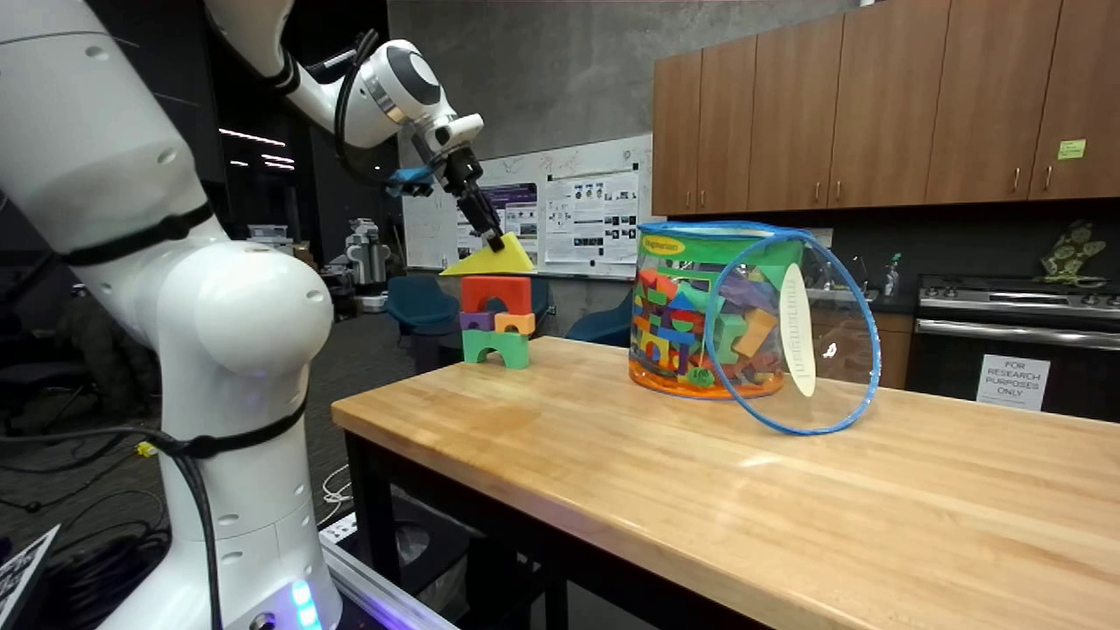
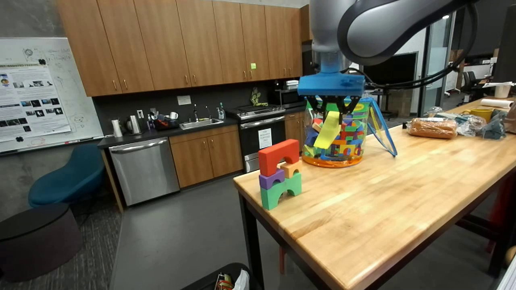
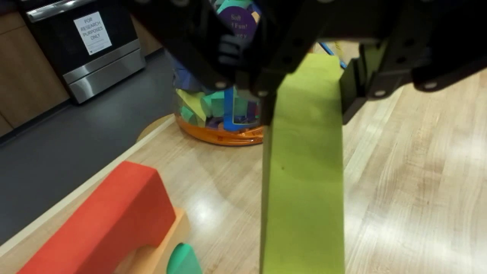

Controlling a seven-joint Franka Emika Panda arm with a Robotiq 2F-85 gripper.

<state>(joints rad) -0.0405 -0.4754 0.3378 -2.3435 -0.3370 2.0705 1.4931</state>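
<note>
The wedge (image 2: pixel 327 131) is aloft, grasped by the gripper (image 3: pixel 305 103), to one side of the stack (image 1: pixel 496 338); the bag (image 1: pixel 737 252) stands farther along the table (image 1: pixel 612 455). The step looks like positioning; the next move calls for not bumping the stack.

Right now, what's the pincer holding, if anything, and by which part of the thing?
A yellow triangular block. The pincer grips it across its two opposite sides, near its upper, peaked end; the lower tapering end is free.
</note>
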